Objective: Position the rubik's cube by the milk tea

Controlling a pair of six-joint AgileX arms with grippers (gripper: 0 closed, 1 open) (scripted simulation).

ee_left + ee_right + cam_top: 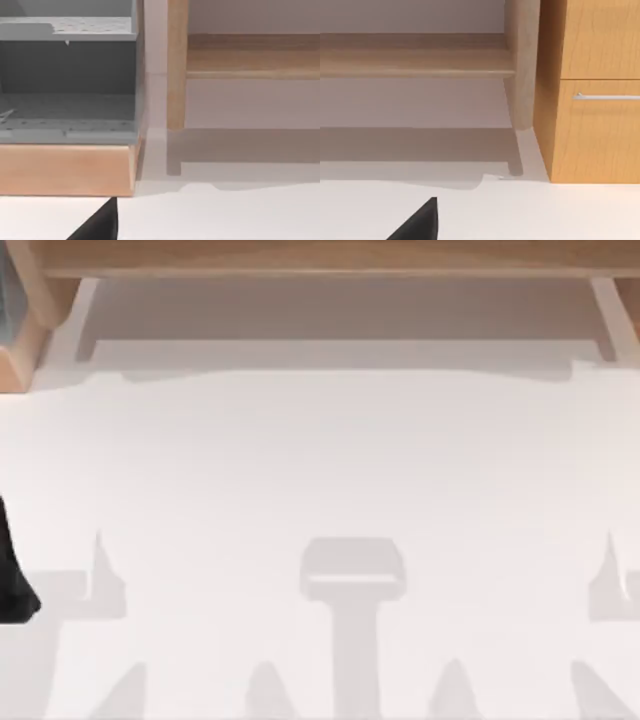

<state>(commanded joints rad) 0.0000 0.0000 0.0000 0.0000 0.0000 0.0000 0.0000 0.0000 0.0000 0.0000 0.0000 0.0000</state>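
Left gripper [15,580] sits at table's [330,470] left edge; we can't tell its finger state. Wooden shelf [320,258] spans far side, w/ gray rack [67,75] at far left.

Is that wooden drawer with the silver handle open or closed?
Closed: the drawer front sits flush with the panel above it, its handle level.

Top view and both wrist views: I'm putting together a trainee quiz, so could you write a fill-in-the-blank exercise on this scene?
1. In the top view, a black part of the left arm shows at the table's ____ edge.
2. The table has a plain ____ surface.
3. In the right wrist view, the wooden cabinet carries one metal ____.
4. In the left wrist view, the perforated shelves above the wooden base are ____ in colour.

Missing words: left; white; handle; grey
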